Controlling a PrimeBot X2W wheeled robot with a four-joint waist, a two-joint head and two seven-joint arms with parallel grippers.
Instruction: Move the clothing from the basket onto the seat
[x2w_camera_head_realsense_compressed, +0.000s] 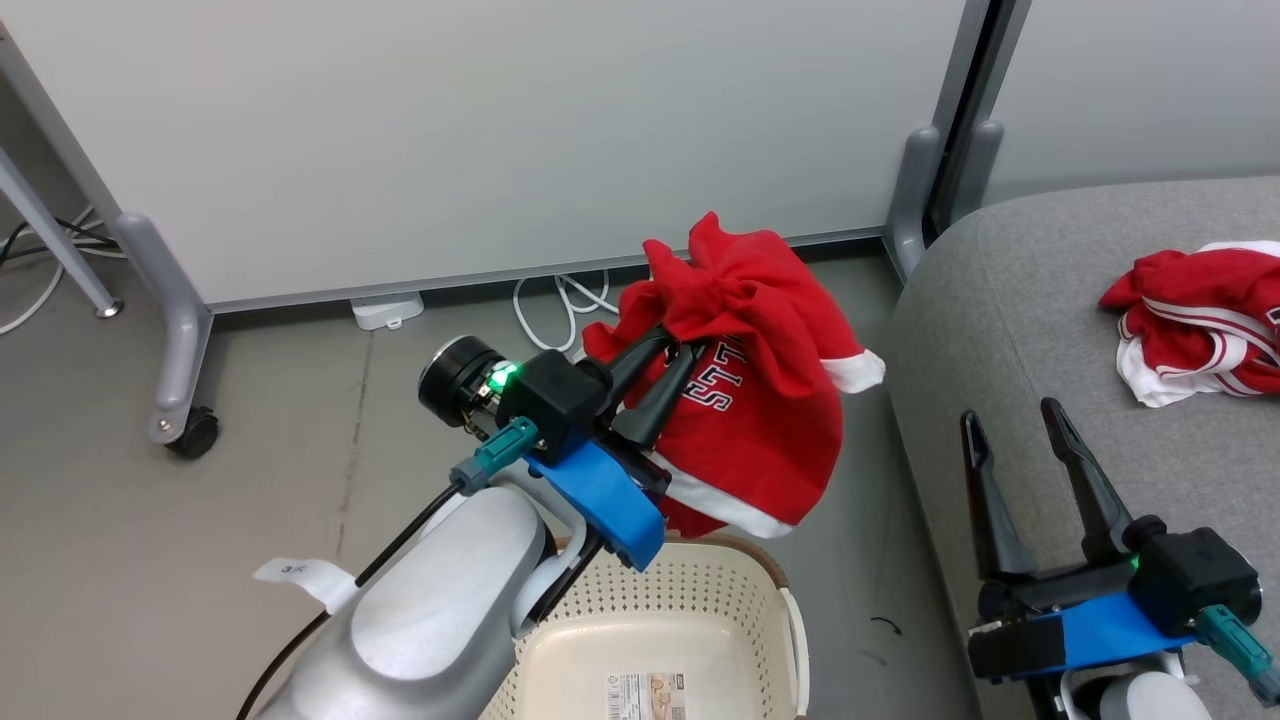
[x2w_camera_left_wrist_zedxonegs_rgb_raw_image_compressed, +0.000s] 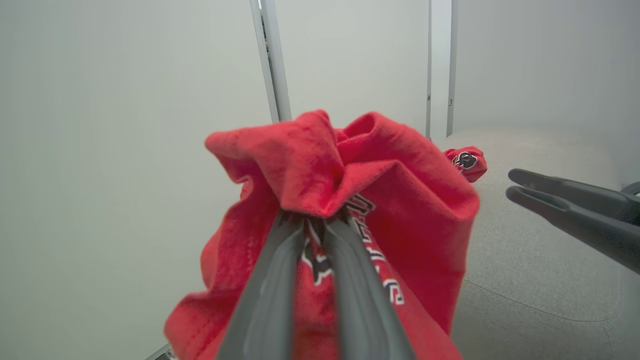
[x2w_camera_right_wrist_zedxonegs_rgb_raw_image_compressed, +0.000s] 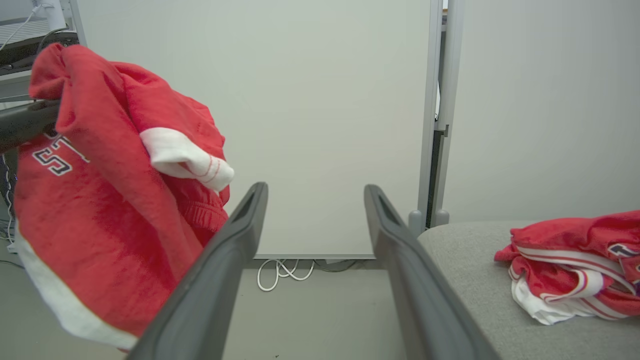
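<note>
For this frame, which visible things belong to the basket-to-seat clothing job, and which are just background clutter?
Job: red garment pinched in the left gripper; red-and-white pile lying on the seat; basket; open right gripper.
Lying about: partition panel; white cable; white adapter; caster.

The head view looks steeply down over the cream perforated plastic basket (x2w_camera_head_realsense_compressed: 700, 590) toward the pale partition panel (x2w_camera_head_realsense_compressed: 500, 130). The left wrist view sits close behind the bunched red lettered garment (x2w_camera_left_wrist_zedxonegs_rgb_raw_image_compressed: 410, 210); the right wrist view sees it from farther off. All share the grey upholstered seat (x2w_camera_head_realsense_compressed: 1010, 330).
</note>
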